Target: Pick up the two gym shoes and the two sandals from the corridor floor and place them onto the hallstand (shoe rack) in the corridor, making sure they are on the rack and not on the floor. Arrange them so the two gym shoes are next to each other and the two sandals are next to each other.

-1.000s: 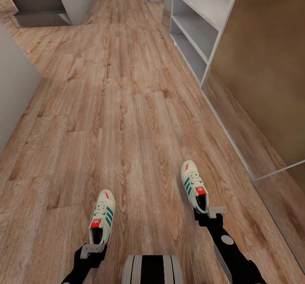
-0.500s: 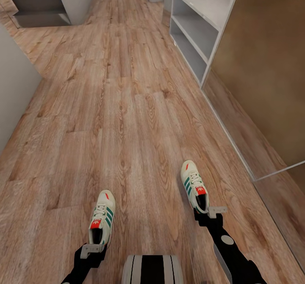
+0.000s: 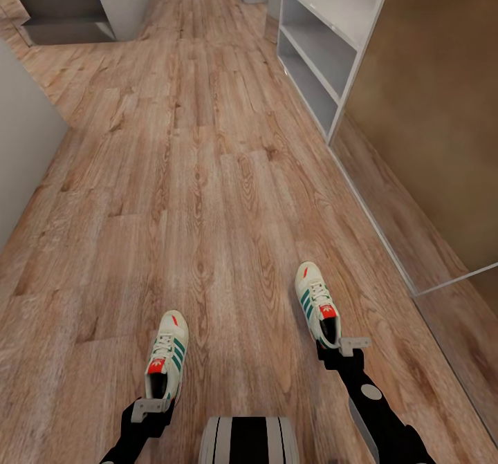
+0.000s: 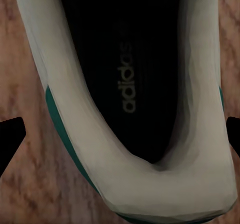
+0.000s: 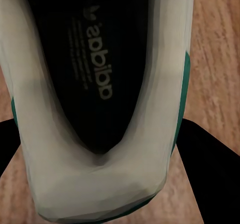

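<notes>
on the corridor floor (image 3: 207,173), each gripper is at a gym shoe's heel: left gripper (image 3: 151,409) still open around the left shoe (image 3: 167,357), right gripper (image 3: 344,348) holding the right shoe (image 3: 316,303). both shoes look light, with soft collars; the firmer heel counter is probably the best hold.

Glossy black arms, a grey bracket at each wrist, and a black-and-white striped trunk (image 3: 249,440).

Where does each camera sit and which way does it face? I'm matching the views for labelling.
Head view: high, facing forward-down the corridor floor; hallstand, both arms, left gripper, right gripper.
Left wrist view: looks into left gym shoe; dark fingertips.
Right wrist view: into right gym shoe; dark fingers.
Shared: both shoes, floor.
</notes>
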Robot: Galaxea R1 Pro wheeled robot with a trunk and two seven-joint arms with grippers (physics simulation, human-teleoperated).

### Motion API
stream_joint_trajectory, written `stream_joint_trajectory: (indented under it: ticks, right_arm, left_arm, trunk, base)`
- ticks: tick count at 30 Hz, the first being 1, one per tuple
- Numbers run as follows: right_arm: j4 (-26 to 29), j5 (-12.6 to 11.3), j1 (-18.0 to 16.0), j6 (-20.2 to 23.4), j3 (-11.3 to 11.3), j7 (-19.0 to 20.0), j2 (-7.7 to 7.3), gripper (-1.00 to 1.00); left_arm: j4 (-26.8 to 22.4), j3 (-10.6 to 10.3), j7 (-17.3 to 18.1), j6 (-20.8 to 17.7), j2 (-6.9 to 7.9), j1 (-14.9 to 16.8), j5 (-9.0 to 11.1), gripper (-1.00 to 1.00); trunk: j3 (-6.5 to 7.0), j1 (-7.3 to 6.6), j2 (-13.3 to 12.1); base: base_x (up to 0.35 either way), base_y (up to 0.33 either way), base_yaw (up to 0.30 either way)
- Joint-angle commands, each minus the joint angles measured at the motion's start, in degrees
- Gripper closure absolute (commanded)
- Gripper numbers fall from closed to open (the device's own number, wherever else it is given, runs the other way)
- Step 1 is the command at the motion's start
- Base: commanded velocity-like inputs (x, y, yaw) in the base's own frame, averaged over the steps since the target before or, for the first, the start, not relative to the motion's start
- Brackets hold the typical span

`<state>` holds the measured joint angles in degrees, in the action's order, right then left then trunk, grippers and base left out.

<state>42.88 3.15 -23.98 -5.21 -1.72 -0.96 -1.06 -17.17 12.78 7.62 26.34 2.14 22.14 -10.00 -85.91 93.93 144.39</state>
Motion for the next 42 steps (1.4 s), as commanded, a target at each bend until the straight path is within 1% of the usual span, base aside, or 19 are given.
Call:
stream_joint_trajectory:
  ticks: [1, 8, 9, 42]
  right_arm:
    - [-0.05, 0.34, -0.02, -0.15, -0.04, -0.1, 0.01, 1.0]
    - [-0.07, 0.35, -0.02, -0.15, -0.04, -0.1, 0.01, 1.0]
    - [-0.07, 0.35, -0.02, -0.15, -0.04, -0.1, 0.01, 1.0]
    - [-0.23, 0.36, -0.02, -0.15, -0.04, -0.09, 0.01, 1.0]
  left_arm:
    - [0.04, 0.49, 0.24, 0.21, -0.03, 0.02, -0.55, -1.0]
    - [0.04, 0.51, 0.21, 0.17, -0.03, 0.07, -0.55, -1.0]
    - [0.04, 0.53, 0.21, 0.16, -0.03, 0.08, -0.55, 1.0]
    - [0.01, 0.5, 0.2, 0.21, -0.26, 0.04, -0.55, 1.0]
  trunk:
    - [-0.03, -0.01, 0.01]
    - [-0.03, -0.01, 0.01]
    - [-0.03, -0.01, 0.01]
    - [-0.03, -0.01, 0.01]
  base:
    - [0.0, 0.0, 0.0]
    - [0.0, 0.0, 0.0]
    - [0.0, 0.0, 0.0]
    - [0.0, 0.0, 0.0]
